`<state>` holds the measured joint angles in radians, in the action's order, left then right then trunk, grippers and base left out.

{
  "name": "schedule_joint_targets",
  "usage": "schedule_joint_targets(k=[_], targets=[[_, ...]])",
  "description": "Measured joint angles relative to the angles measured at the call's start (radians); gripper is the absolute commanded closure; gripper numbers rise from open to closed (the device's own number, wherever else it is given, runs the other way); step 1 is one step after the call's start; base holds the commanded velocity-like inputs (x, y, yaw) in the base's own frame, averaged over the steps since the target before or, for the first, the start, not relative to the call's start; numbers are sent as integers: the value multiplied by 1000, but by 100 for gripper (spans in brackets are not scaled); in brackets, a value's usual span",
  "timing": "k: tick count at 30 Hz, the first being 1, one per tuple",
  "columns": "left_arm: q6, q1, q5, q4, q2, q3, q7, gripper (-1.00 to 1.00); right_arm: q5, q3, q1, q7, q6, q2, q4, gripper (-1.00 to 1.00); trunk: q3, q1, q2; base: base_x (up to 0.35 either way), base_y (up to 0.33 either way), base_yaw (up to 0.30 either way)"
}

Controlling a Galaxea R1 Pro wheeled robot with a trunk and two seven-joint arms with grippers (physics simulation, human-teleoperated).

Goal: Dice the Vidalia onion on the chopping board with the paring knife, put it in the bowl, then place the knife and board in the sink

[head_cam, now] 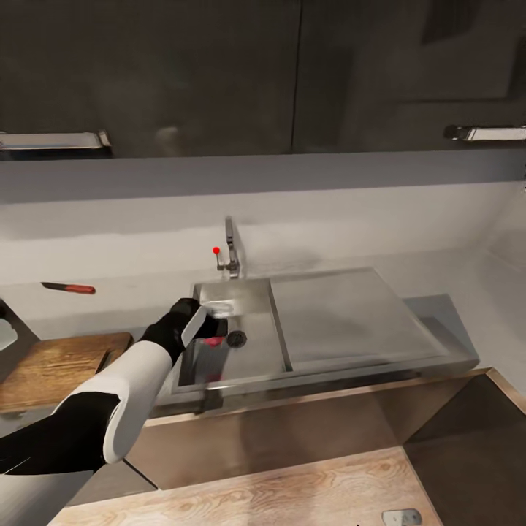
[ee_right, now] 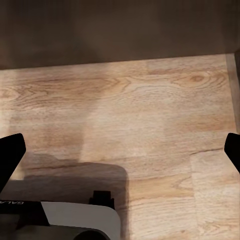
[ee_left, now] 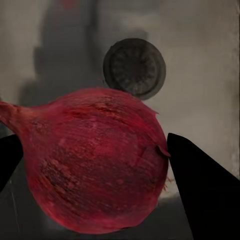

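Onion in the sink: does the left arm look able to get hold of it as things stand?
Probably yes. The left gripper is down in the sink, and the onion sits between its two fingers with nothing in the way. Whether the fingers already press on it cannot be told.

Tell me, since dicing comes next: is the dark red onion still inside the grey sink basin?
Inside. The left pincer brackets the dark red onion above the grey sink basin, its round drain just beyond. Whether it is lifted, cannot tell.
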<state>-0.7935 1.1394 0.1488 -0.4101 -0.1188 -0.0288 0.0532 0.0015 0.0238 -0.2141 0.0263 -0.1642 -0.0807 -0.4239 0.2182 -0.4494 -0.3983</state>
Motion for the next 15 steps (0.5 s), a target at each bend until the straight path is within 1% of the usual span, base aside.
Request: schedule_joint_targets(k=[4, 8, 9, 10, 11, 14, 15], targets=[[-32, 0, -1, -84, -4, -1, 0, 100, 0, 0, 0, 0, 0, 0, 0, -100, -6, 0, 0, 0, 0, 0], [-123, -6, 1, -233, -5, -3, -1, 100, 0, 0, 0, 0, -1, 0, 0, -100, -13, 0, 0, 0, 0, 0], [-135, -11, 0, -258, -5, -4, -1, 100, 0, 0, 0, -1, -1, 0, 0, -100, -14, 0, 0, 0, 0, 0], [-156, -26, 1, -310, -5, -4, -1, 100, 0, 0, 0, 0, -1, 0, 0, -100, -16, 0, 0, 0, 0, 0], [-166, -35, 1, -341, -4, -5, -1, 100, 0, 0, 0, 0, -1, 0, 0, -100, -18, 0, 0, 0, 0, 0], [-203, -107, 1, -555, -3, -7, -1, 100, 0, 0, 0, -1, -2, 0, 0, -100, -22, 0, 0, 0, 0, 0], [-206, -123, 1, -596, -2, -7, -1, 100, 0, 0, 0, -1, -2, 0, 0, -100, -24, 0, 0, 0, 0, 0]])
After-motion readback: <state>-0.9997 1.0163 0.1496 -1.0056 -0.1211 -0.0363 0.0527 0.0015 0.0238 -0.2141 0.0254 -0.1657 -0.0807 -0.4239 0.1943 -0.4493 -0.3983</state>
